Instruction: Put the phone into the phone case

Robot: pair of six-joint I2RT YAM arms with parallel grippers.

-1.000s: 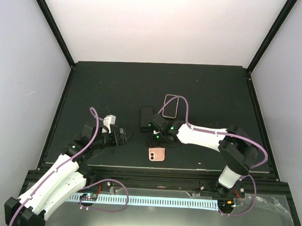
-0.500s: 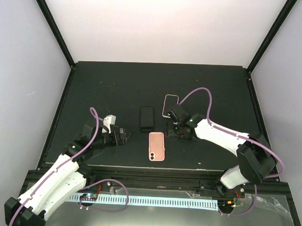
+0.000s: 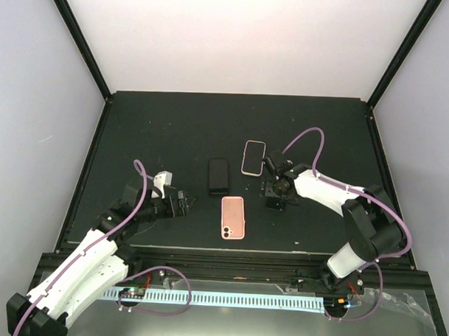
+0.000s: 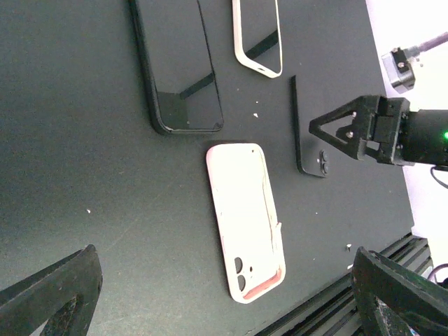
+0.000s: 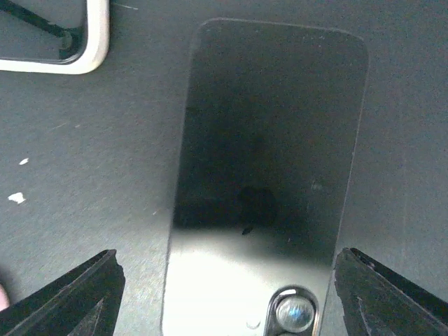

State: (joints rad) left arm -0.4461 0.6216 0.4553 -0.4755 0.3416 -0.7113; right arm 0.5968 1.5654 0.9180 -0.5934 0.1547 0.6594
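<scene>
Black phone (image 3: 219, 176) is lying bare at frame centre; pink case (image 3: 233, 217) is sitting empty just below. Insertion not yet begun. Right gripper (image 3: 274, 190) is hovering right of centre, fingers apart, empty; left gripper (image 3: 185, 203) likewise, lower left.

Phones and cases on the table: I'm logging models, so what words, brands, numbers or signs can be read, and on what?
None can be read: the pink case, the black phone, the white-rimmed case and the dark back with a lens in the right wrist view show no print, logo or number.
</scene>
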